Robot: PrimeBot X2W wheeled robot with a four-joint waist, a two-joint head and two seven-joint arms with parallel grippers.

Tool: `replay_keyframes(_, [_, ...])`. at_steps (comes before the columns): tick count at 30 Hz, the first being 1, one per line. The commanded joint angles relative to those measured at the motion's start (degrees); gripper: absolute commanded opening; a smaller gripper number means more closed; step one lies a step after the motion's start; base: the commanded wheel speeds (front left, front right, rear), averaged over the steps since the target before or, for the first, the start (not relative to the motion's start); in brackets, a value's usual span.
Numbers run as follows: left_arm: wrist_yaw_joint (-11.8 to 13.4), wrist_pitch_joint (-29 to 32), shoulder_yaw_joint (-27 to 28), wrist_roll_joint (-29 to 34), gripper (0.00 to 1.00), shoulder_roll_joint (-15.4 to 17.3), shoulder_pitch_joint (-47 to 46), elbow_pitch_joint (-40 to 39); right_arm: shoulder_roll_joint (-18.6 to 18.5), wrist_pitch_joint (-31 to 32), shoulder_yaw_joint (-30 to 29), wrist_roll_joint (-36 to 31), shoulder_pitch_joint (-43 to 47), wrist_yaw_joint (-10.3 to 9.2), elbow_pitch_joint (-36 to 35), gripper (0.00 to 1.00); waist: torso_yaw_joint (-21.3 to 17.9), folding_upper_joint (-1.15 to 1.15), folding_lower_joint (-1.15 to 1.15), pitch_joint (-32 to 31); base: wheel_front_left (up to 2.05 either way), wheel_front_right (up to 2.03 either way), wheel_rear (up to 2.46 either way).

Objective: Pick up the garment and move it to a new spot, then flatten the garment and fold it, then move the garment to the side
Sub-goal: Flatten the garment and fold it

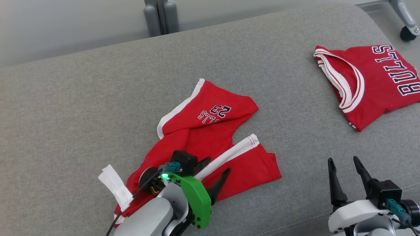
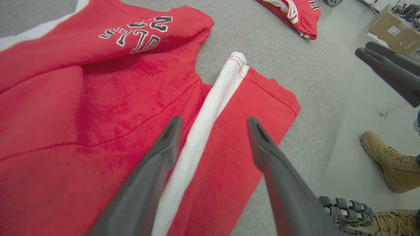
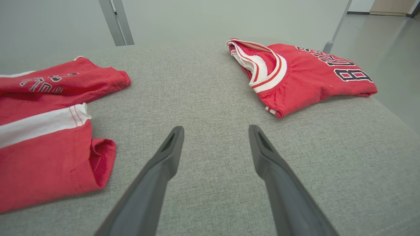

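Where the grey fabric-covered counter (image 1: 82, 108) spreads across the head view, the garment (image 1: 203, 137), a pair of red shorts, lies rumpled left of its middle. Its long axis runs diagonally, from the waist end at the near left, where a white flap (image 1: 115, 186) sticks out, to the legs pointing away toward the far right. The farther leg is folded over, its "23" print upside down. The nearer leg carries a white stripe (image 1: 229, 152) along the same diagonal.

A folded red jersey (image 1: 377, 88) sits well apart at the far right edge.

The left hand (image 1: 218, 164) is over the nearer leg, fingers spread wide on either side of the stripe and gripping nothing. The right hand (image 1: 343, 160) is over bare counter near the front right, fingers likewise apart and empty.

A person's tan boot (image 2: 390, 164) stands on the floor beyond the counter's edge.
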Motion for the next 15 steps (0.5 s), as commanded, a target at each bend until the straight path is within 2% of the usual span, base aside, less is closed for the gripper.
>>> replay_keyframes(1, [-0.49,-0.17,-0.4,0.33,1.0,-0.09,-1.24,1.5,-0.07,0.01,0.12,0.28,-0.1,-0.09,0.15,1.0,-0.54,-0.01,0.0,0.44,0.0,0.0,0.0])
replay_keyframes(2, [-0.67,-0.27,-0.59,0.37,1.0,-0.36,-1.46,2.43,-0.07,0.01,0.18,0.33,-0.14,-0.09,0.2,1.0,-0.62,-0.01,0.0,0.46,0.0,0.0,0.0])
replay_keyframes(3, [-0.96,-0.4,-0.82,0.42,0.84,-0.7,-1.72,3.61,-0.07,0.01,0.25,0.51,-0.3,-0.09,0.23,1.0,-0.7,-0.01,0.0,0.46,0.0,0.0,0.0])
replay_keyframes(4, [-1.02,-0.55,-0.99,0.46,0.48,-1.08,-1.96,4.48,-0.07,0.01,0.31,0.62,-0.48,-0.09,0.29,1.0,-0.76,-0.01,0.0,0.44,0.0,0.0,0.0])
replay_keyframes(6, [-1.25,-1.26,-1.28,0.7,0.0,-1.68,-2.64,6.05,-0.08,0.01,0.38,0.81,-0.9,-0.09,0.25,1.0,-0.85,-0.01,0.0,0.45,0.0,0.0,0.0])
replay_keyframes(11, [-1.78,-3.62,-2.59,2.05,0.0,-2.41,-3.59,7.67,-0.08,0.02,-0.01,1.04,-0.85,-0.09,0.05,1.0,-0.58,-0.01,0.0,0.22,0.0,0.0,0.0])
replay_keyframes(15, [-0.94,-5.69,-5.06,4.7,0.0,-2.61,-1.67,5.41,-0.07,0.02,-0.42,1.3,0.18,-0.09,0.19,1.0,-0.11,-0.01,0.0,-0.2,0.0,0.0,0.0])
